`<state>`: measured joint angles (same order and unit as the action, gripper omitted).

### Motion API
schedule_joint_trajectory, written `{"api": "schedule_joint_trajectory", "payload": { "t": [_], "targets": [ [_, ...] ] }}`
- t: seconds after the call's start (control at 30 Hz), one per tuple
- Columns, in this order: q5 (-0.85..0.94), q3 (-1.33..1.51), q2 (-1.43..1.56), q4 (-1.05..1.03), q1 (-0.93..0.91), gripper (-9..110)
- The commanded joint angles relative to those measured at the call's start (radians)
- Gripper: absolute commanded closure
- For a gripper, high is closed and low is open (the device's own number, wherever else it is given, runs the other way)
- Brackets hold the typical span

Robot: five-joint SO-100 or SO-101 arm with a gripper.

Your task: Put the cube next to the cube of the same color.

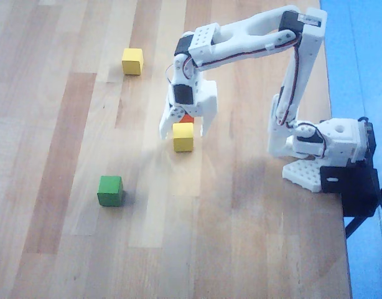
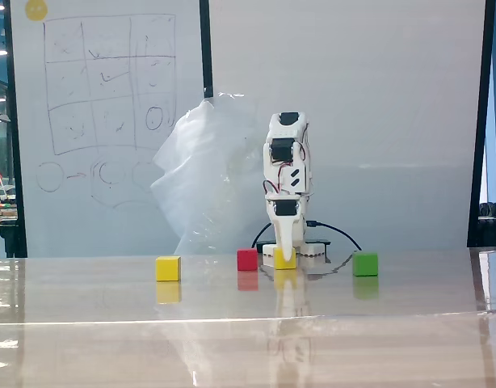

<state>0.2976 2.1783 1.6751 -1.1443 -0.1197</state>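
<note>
One yellow cube lies on the wooden table in the overhead view, right at the tips of my gripper. The jaws stand apart on either side of the cube's upper part. In the fixed view the gripper points down, partly in front of this cube, which rests on the table. The other yellow cube sits apart, toward the top left of the overhead view and at the left in the fixed view.
A red cube is mostly hidden under the gripper, touching or close to the near yellow cube; it shows in the fixed view. A green cube lies apart. The arm's base stands by the table's right edge.
</note>
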Motion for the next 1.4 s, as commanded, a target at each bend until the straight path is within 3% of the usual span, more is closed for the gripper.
{"api": "schedule_joint_trajectory", "payload": {
  "t": [0.0,0.1,0.3,0.53,0.73,0.97,1.37],
  "targets": [
    [0.003,-0.021,-0.002,0.028,0.008,72],
    [0.003,-0.037,-0.006,0.041,0.008,77],
    [0.0,-0.044,0.009,0.049,0.008,103],
    [-0.029,-0.078,0.316,-0.163,0.025,102],
    [0.018,-0.365,0.476,-0.336,0.038,102],
    [0.175,-0.816,0.167,-0.37,-0.066,102],
    [0.198,-1.344,-0.446,-0.37,-0.279,102]
  ]
}}
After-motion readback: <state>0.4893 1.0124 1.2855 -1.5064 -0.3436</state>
